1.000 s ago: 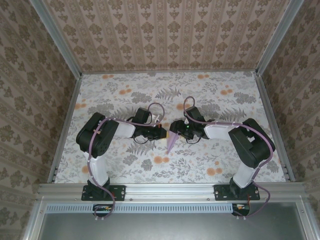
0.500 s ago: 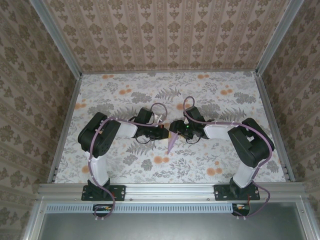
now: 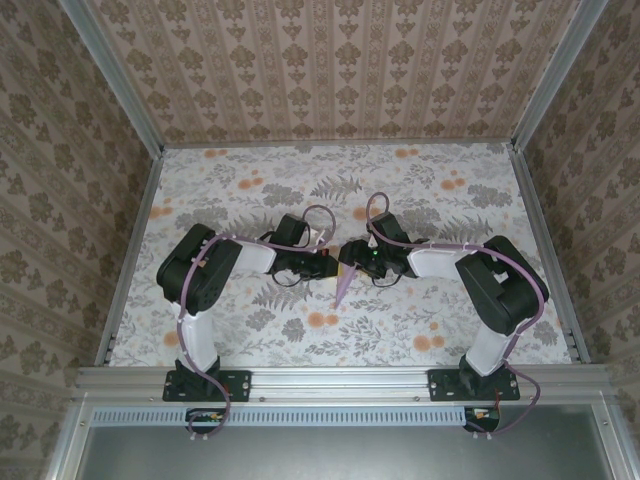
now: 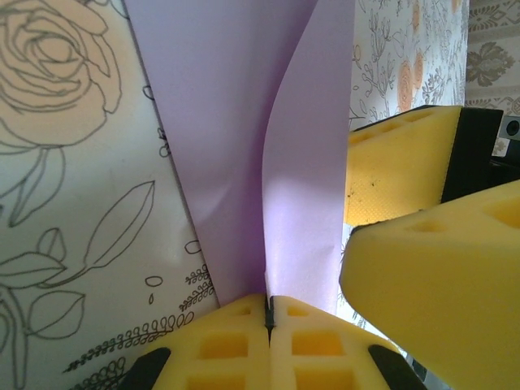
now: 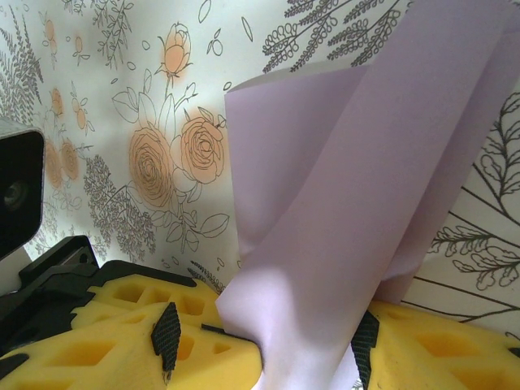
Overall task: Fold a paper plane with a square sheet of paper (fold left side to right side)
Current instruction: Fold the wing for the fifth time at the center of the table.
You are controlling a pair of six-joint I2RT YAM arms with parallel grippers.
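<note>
Seen at the middle of the tabletop (image 3: 240, 190): paper plane (image 3: 343, 283) with tip pointing near, pinched at its far end from the left by the clenched left hand (image 3: 328, 266), right hand (image 3: 352, 262) around its right folds, grasp impossible to tell.

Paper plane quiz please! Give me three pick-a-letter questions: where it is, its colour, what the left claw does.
1. Where is the paper plane? A) middle of the table B) far left corner C) off the table
2. Its colour? A) green B) lilac C) red
3. The left claw is: A) wide open B) shut on the paper plane C) far from it
Answers: 1 A, the top view shows it mid-table; 2 B, it looks pale lilac; 3 B, yellow pads pinch its edge.
</note>
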